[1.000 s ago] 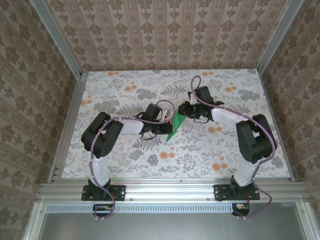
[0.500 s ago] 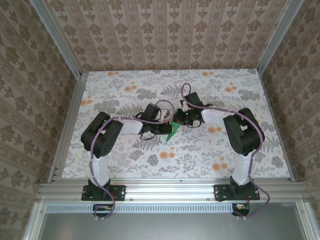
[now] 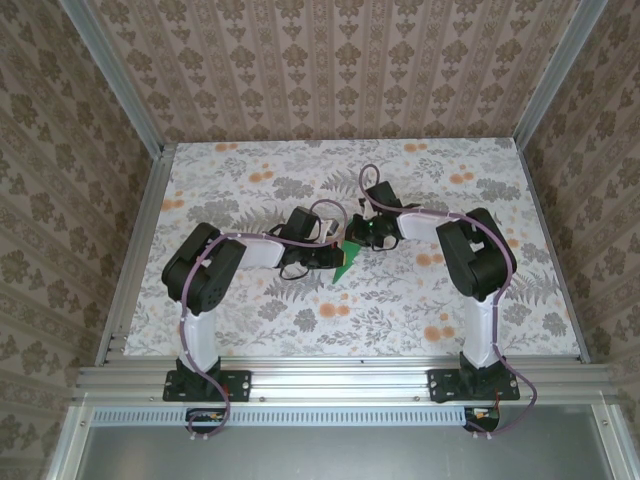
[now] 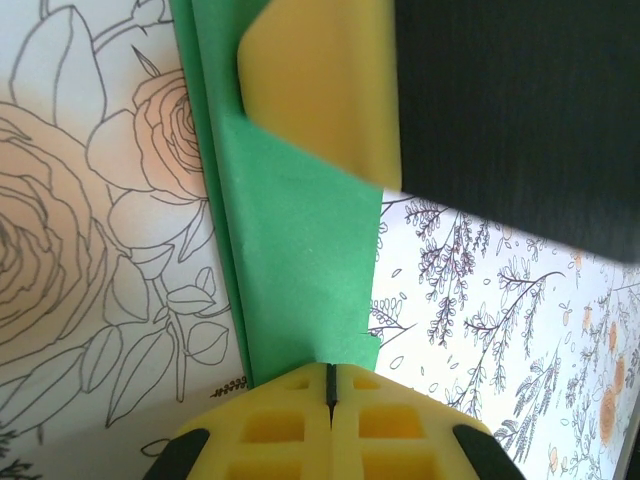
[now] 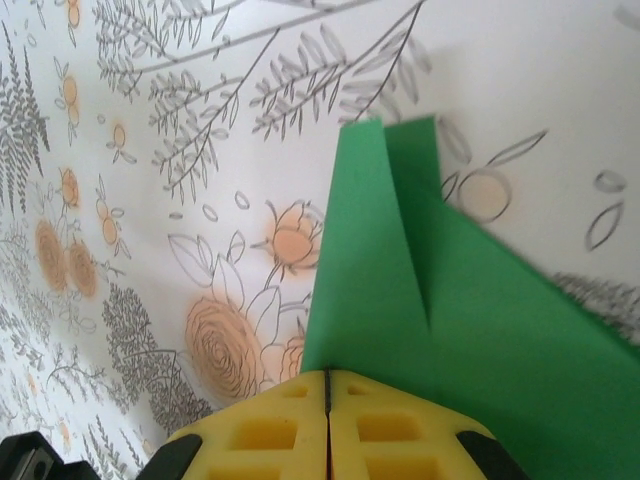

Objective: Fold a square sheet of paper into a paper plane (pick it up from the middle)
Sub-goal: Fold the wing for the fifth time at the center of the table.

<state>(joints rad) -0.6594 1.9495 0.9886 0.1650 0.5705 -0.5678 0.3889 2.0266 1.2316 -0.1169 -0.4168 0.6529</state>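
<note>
— One paper: where?
— Near the middle of the table, green and folded, between the two arms.
— Left gripper?
— Pinched tight on one end of the paper.
— Right gripper?
— Shut and pressing along the paper's folded edge.

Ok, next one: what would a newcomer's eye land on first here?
The bright green paper, already folded in layers, sits mid-table where the two arms meet. The left gripper is shut on one end of it, and the right gripper is shut and pressing along its folded edge. All around is the busy floral tabletop and the patterned walls.
</note>
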